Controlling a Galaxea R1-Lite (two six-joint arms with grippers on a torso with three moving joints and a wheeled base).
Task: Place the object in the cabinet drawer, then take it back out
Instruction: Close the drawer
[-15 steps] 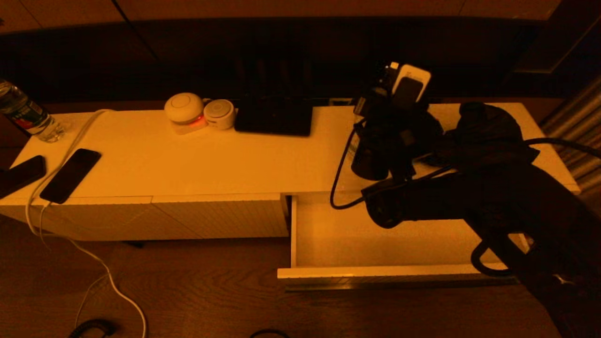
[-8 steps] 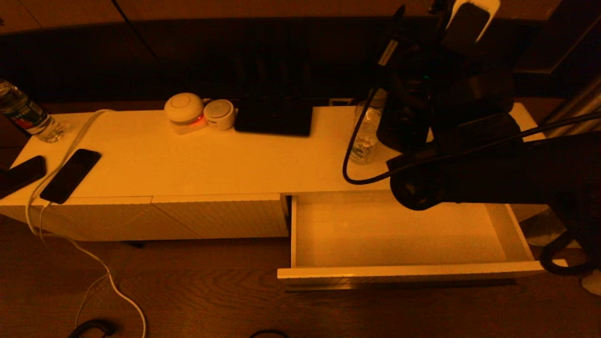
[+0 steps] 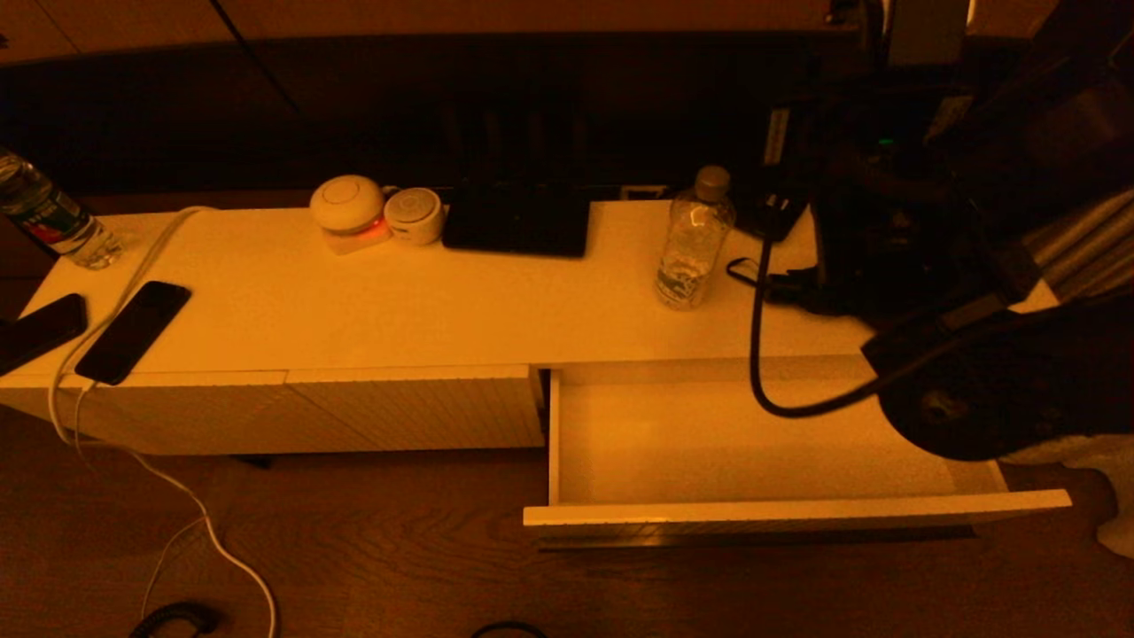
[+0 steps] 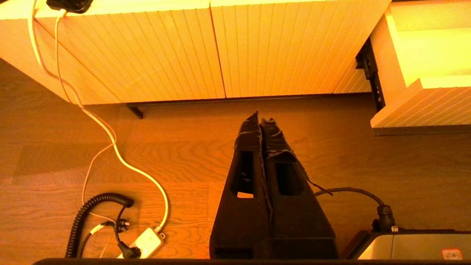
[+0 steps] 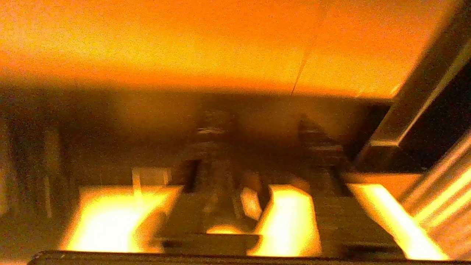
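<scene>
Right pincer (image 5: 266, 162) – apart, though whether it is closing cannot be told; the right wrist view is smeared. The dark right arm (image 3: 895, 230) has pulled up and away to the far right end of the drawer. A second ago it stood over the bottle's spot.

Left pincer (image 4: 260, 117) – together, holding nothing, parked low over the wooden floor (image 4: 184, 147), left of the drawer.

The clear plastic bottle with a pale cap (image 3: 693, 244) now stands upright and free on the worktop, just behind the drawer and touching neither arm. The wide shallow white cabinet drawer (image 3: 797, 512) is pulled fully out of the long low white cabinet (image 3: 354, 301) and its white inside holds nothing.

Judgement: the right arm is still moving, so the task looks still under way.

No writing is legible. A second clear bottle (image 3: 44, 217), far left of the drawer, carries a label with red on it, unreadable.
</scene>
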